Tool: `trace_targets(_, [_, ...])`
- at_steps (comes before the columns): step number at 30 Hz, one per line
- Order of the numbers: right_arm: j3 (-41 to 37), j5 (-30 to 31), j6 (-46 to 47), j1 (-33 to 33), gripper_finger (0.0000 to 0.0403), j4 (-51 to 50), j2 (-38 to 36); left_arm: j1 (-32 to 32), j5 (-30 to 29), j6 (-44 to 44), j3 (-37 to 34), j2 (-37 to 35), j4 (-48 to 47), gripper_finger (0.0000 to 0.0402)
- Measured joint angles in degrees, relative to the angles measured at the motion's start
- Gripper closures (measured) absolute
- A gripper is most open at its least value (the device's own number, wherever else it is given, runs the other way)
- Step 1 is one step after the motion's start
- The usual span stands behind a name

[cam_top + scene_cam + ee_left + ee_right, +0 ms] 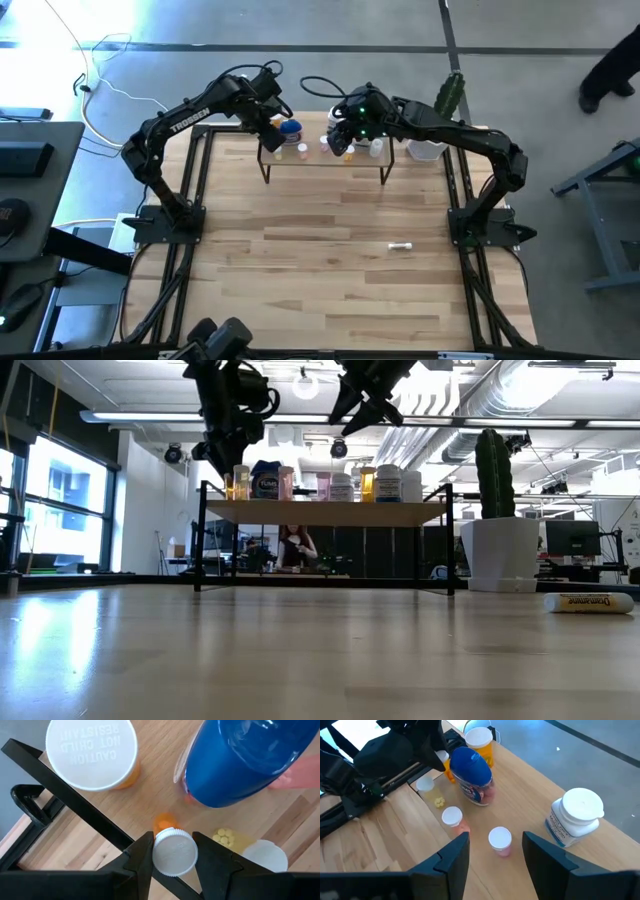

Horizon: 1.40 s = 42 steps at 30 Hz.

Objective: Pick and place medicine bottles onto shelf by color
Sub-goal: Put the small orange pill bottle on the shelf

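Note:
The shelf (325, 163) stands at the table's far side and carries several bottles: a blue-lidded jar (240, 760), a large orange bottle with a white cap (92, 752), pink bottles (500, 840) and a white jar (575, 817). My left gripper (174, 857) is over the shelf's left end, shut on a small orange bottle with a white cap (174, 851). My right gripper (495, 852) hangs open and empty above the shelf's middle (343, 140), over the pink bottles. One white bottle (400, 246) lies on its side on the table at the right. My left gripper pinches the small orange bottle's white cap (161, 851) between its two fingers, which come from above and point down. The bottle hangs upright below the fingers at the shelf's left end (240, 482). I cannot tell whether its base touches the board.
A small bottle of yellow pills (225, 836) with a white cap stands on the shelf board beside the held bottle. A white pot with a cactus (430, 148) stands right of the shelf. The shelf's black frame bar (75, 800) runs under my left gripper.

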Motion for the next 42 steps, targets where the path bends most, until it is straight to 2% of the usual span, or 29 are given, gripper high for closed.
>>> trace_targets(6, [0.0, -0.01, -0.32, -0.73, 0.0229, 0.0, 0.02, 0.0, 0.0, 1.53, -0.14, 0.12, 0.06, 0.0277])
trace_targets(20, [0.0, 0.01, -0.33, -3.11, 0.0229, -1.48, 0.02, 0.04, 0.0, 2.21, -0.26, 0.25, 1.51, 0.0204])
trace_targets(36, [0.01, 0.01, -1.0, -5.99, 0.0229, -3.11, 0.02, 0.04, -0.61, 4.59, -0.17, -0.19, 1.41, 0.0202])
trace_targets(42, [0.01, 0.01, -1.72, -6.47, 0.0229, -4.61, 0.02, 0.63, -1.97, 5.2, 4.02, -0.19, -1.5, 0.0202])
